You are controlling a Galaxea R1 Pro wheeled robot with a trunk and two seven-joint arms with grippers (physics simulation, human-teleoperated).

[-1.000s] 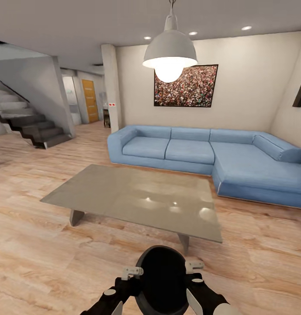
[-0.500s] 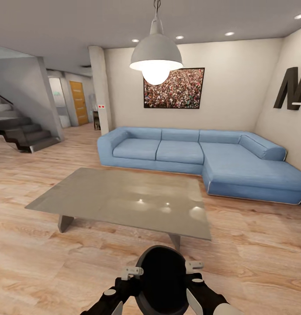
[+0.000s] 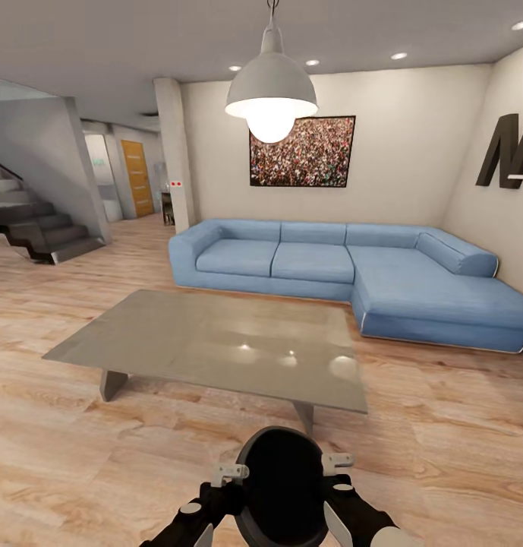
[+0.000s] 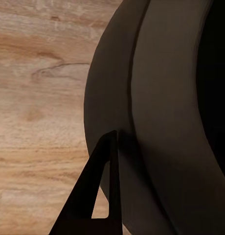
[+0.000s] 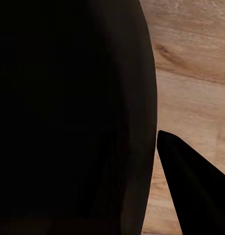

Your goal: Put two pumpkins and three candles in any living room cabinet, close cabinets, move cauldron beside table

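Observation:
The black cauldron hangs low in front of me, held between both arms above the wooden floor. My left gripper grips its left rim and my right gripper its right rim. In the left wrist view one dark finger lies against the outside of the cauldron wall. The right wrist view likewise has a finger beside the cauldron's black belly. Just ahead stands the low grey-beige table, its near edge a short way beyond the cauldron. The pumpkins, candles and cabinet are out of view.
A blue corner sofa runs behind the table and along the right wall. A pendant lamp hangs over the table. Dark stairs rise at the far left, with a hallway and an orange door beyond. Wooden floor surrounds the table.
The whole view has swung to the right and stayed about as far from the table, so the camera moved. The cauldron stays in the same grip between both grippers.

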